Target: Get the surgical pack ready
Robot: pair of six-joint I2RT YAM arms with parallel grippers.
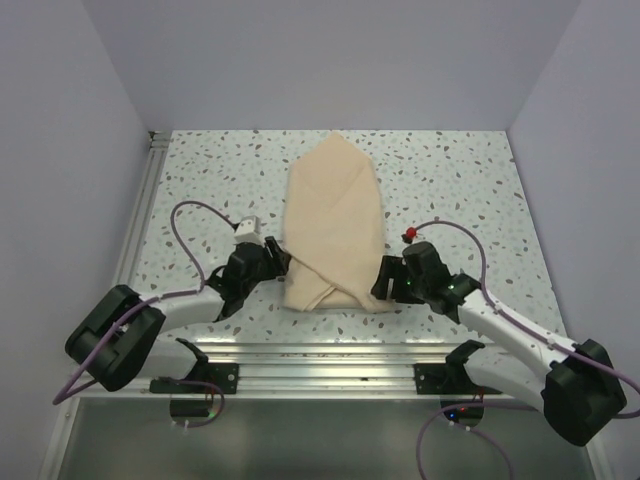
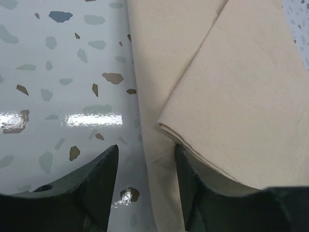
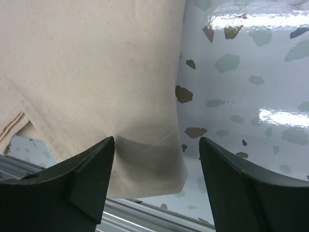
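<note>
Speckled white terrazzo tabletop (image 1: pixel 450 180), flanked by plain grey walls (image 1: pixel 330 60), is bearing the folded tan cloth surgical pack (image 1: pixel 333 225). The left gripper (image 2: pixel 145 153) and right gripper (image 3: pixel 157 145) are flanking it, jaws apart.

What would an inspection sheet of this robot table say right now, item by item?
Surface: speckled white table, glossy, with glare spots.
Job's things: surgical pack, tan cloth folded into a bundle, lying mid-table with its pointed end away from the arms; contents hidden.
Clutter: nothing seen.
Grippers: left gripper open, jaws either side of the pack's left edge; right gripper open, over the pack's near right corner.
Cables: purple cables loop off both arms, none lying on the cloth.
Surroundings: plain pale walls on three sides; metal rail along the near edge.
</note>
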